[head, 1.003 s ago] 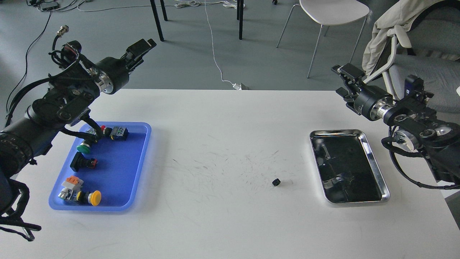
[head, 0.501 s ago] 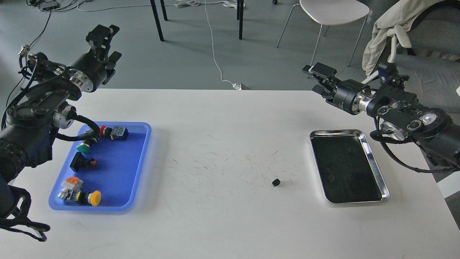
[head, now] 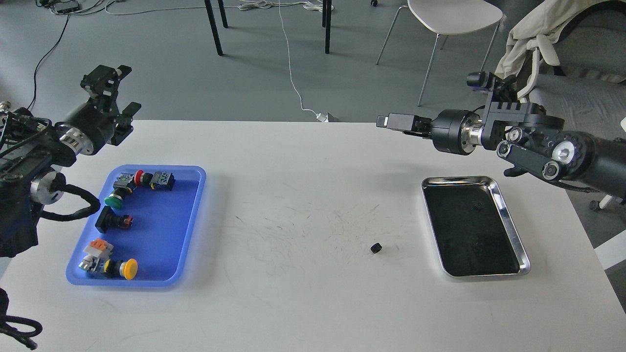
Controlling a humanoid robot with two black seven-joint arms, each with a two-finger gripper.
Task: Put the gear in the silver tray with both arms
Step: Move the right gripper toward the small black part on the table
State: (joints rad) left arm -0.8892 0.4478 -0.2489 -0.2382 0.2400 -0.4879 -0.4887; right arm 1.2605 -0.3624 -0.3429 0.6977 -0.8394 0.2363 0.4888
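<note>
One gear: we see the small black toothed gear [head: 375,248] lying on the white scuffed tabletop [head: 303,303], just left of the silver tray [head: 523,256], well apart from both our tools.
Silver tray: shiny steel, rounded corners, raised rim, dark mirror-like bottom.
Right tool [head: 389,121]: seen side-on over the far tabletop edge, holding nothing; we cannot tell its opening.
Left tool [head: 105,78]: fingers parted, holding nothing, beyond the blue tray [head: 193,230].
Change: our right tool has swung leftward; our left tool has drawn back to the left.
</note>
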